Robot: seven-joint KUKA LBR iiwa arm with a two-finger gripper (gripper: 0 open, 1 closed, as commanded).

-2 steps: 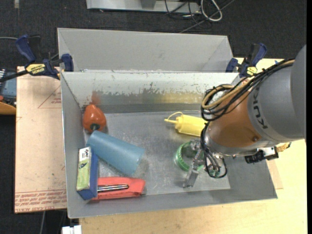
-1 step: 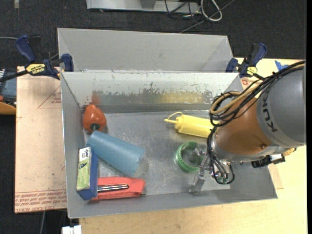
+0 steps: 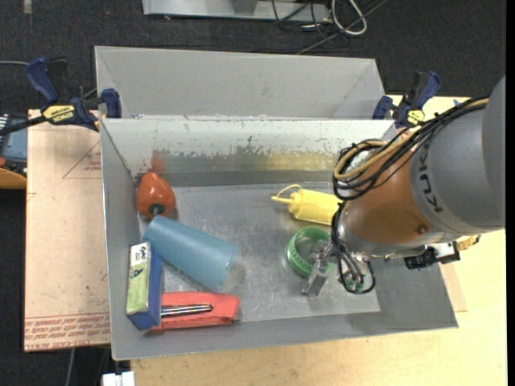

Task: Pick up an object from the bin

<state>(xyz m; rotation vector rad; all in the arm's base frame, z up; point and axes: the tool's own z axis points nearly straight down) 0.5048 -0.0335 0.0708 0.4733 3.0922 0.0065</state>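
— Starting at the left wall of the bin (image 3: pixel 119 232), what can we read?

— Very little. A flat green-and-white packet (image 3: pixel 138 276) lies along that wall. It has a dark mark and some small print at its upper end, too small for us to make out. Its blue edge shows at the lower end, touching a red stapler (image 3: pixel 197 308) that lies along the front wall.

— And behind those?

— An orange-red toy shaped like a pepper (image 3: pixel 153 195) sits in the back left corner. Just in front of it a pale blue cylinder (image 3: pixel 191 252) lies on its side, slanting down to the right.

— Moving right?

— A yellow squeeze bottle (image 3: pixel 310 205) lies on its side with its nozzle to the left. Just in front of it a green ring (image 3: pixel 299 252) lies flat, right of the bin's middle.

— Then the arm (image 3: pixel 459 167)?

— It comes in over the right wall. On its grey casing we read the letters "KUK", and the rest of the word is cut off. Below the casing sits the orange cover (image 3: pixel 386 211), with black and yellow cables (image 3: pixel 362 163) looped behind it. From there the gripper (image 3: pixel 316 280) points down and to the left, ending at the ring's lower right rim.

— Is it gripping anything?

— We cannot tell how the pincer stands, nor whether it touches the ring.
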